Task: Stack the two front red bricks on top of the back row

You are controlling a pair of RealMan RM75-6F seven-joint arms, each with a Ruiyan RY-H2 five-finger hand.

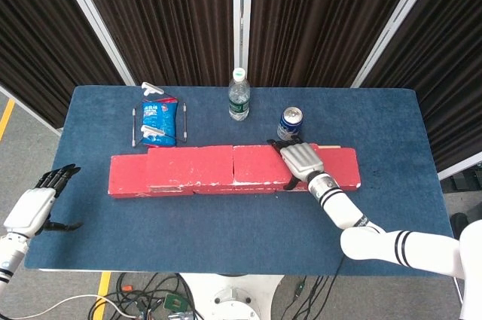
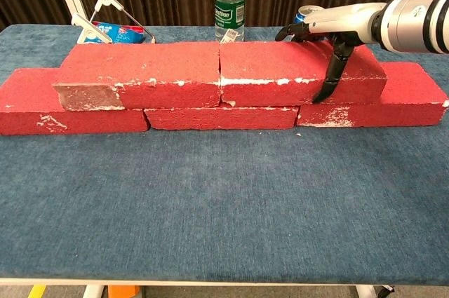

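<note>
The right hand [image 2: 330, 38] grips the right top brick [image 2: 298, 72], which lies long from side to side, while the open left hand [image 1: 34, 203] is far off.

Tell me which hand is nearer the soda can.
Right. The right hand rests on the upper right brick, just in front of the soda can; the left hand hangs off the table's far left edge.

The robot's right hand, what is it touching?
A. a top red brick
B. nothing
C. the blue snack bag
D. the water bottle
A: the right hand lies over the right-hand top red brick, its thumb down the brick's front face.
</note>
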